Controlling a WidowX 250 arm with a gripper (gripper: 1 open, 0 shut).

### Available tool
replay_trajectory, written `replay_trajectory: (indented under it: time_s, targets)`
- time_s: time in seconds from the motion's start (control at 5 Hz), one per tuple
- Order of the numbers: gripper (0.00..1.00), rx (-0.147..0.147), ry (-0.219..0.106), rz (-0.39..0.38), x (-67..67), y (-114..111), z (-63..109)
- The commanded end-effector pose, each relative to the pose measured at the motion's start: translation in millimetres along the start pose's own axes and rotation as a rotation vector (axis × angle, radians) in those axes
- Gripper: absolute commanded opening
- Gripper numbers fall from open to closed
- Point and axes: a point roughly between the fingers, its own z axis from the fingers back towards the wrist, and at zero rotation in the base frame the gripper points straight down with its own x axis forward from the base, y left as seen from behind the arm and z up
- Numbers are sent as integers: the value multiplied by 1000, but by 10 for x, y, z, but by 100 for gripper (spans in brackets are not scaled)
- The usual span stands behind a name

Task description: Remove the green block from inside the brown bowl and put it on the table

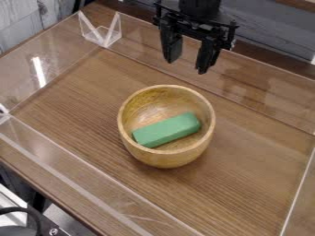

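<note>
The green block [167, 130] lies flat and slightly slanted inside the brown bowl [167, 154], which sits in the middle of the table [74, 101]. My gripper [194, 51] hangs in the air behind and above the bowl, fingers pointing down. Its dark fingers [204, 57] stand apart with nothing between them. It is well clear of the bowl and the block.
Clear acrylic walls [37, 69] run around the table's edges. A small clear acrylic piece [101, 30] stands at the back left corner. Bare wood-grain tabletop surrounds the bowl on all sides.
</note>
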Motion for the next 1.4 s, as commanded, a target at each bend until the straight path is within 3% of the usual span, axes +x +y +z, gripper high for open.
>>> replay_trajectory:
  time_s: [0.0,0.2,0.4,0.6,1.2]
  targets:
    - [100,1,6,-57,-156,25,-173]
    - [100,8,-4,-124,-368,88,-359]
    - [0,4,-29,-129,-377,137,-220]
    - [100,-1,-50,-155,-401,99,-323]
    - [100,-19,-89,-216,-406,-18,-585]
